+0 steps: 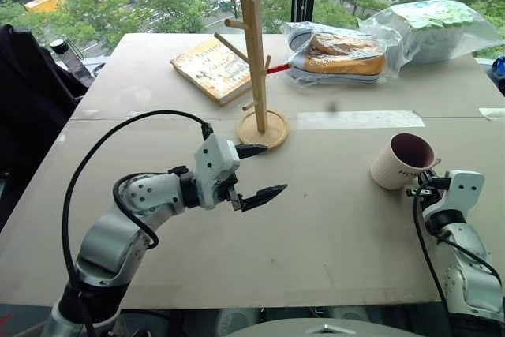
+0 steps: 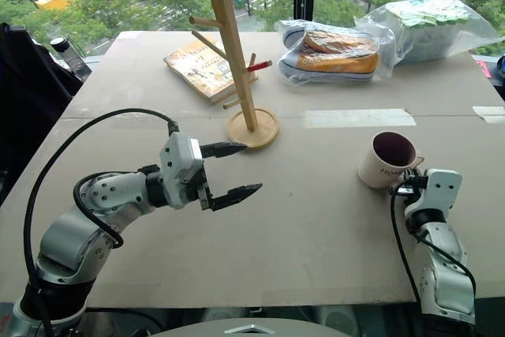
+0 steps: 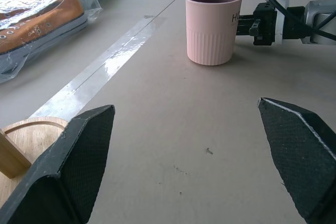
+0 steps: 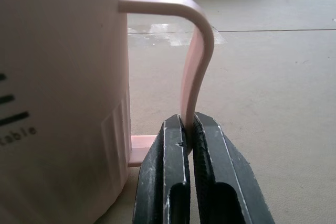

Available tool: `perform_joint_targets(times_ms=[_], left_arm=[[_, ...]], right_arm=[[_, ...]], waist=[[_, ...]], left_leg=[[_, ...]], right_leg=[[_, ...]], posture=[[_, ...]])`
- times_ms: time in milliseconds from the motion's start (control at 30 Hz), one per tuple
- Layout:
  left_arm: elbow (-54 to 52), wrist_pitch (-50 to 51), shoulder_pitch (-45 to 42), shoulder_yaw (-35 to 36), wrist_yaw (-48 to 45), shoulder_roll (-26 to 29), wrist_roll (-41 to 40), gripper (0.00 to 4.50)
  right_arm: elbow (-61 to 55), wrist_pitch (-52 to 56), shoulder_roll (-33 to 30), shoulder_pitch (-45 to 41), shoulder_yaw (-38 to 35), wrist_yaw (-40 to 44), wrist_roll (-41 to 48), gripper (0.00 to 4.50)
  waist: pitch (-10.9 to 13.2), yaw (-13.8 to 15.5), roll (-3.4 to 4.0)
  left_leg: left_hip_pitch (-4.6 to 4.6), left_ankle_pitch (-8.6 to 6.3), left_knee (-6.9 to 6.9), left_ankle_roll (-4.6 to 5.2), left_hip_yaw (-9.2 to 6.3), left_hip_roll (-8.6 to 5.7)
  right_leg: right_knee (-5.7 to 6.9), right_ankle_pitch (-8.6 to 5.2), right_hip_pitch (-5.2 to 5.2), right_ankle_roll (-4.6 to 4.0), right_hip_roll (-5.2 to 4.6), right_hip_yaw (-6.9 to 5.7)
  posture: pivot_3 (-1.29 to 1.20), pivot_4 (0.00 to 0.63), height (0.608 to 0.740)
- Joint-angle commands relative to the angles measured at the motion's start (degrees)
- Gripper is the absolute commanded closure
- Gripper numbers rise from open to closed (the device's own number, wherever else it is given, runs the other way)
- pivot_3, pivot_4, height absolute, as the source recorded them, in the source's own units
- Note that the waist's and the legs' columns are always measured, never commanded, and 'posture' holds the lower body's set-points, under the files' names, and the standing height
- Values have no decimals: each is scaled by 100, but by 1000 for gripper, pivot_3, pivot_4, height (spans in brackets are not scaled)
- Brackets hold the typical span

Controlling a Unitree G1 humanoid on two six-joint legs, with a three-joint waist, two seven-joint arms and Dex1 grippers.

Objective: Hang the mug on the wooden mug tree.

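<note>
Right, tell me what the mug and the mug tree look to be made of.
The mug: probably glazed ceramic, though the look leaves it open; smooth pale wall, ribbed lower band, dark inside. The mug tree: light unpainted wood, matte, with faint grain rings visible on its round base.

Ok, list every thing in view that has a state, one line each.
Mug: upright on the table, handle pinched by the right gripper.
Mug tree: upright, pegs bare.
Left gripper: fingers open, holding nothing.
Shoe: sealed in a clear bag.
Book: closed, lying flat.
</note>
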Motion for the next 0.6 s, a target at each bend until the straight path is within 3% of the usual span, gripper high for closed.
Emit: perform_joint_targets(times_ms=[33, 233, 300, 433, 600], left_arm=[[-308, -286, 310, 333, 181, -391, -428, 0], [-148, -1080, 1071, 616, 608, -1298, -364, 0], [-228, -1002, 1243, 672, 726, -1506, -685, 0], [-343, -1161, 1362, 724, 1026, -1716, -562, 0], [-488, -1413, 1616, 764, 1286, -1818, -379, 0]], right_arm=[[-35, -430, -576, -372, 409, 862, -230, 4478], [256, -374, -1159, -1696, 1186, 2541, 154, 4478], [921, -503, -1214, -2730, 1458, 2952, 21, 4478], [2434, -873, -1081, -4406, 1848, 3747, -110, 4478], [4002, -1523, -913, -5647, 2050, 4271, -409, 4478]], waist=[[2, -56, -1], [8, -87, -8], [14, -70, -14], [20, -55, -24], [22, -25, -32]], left_leg=[[6, 0, -1, 1, 12, 0], [47, -1, -9, 1, 59, 14], [47, 0, -6, 1, 56, 16], [50, 1, -1, 3, 73, 14], [37, -4, -7, 8, 67, 11]], right_leg=[[0, 3, 0, 5, 0, 12], [7, 13, 6, 8, 15, 43], [7, 17, 9, 7, 18, 43], [4, 29, 5, -2, 23, 49], [-12, 39, 7, 13, 12, 44]], posture=[[0, 150, 740], [0, 150, 740], [0, 150, 740], [0, 150, 740], [0, 150, 740]])
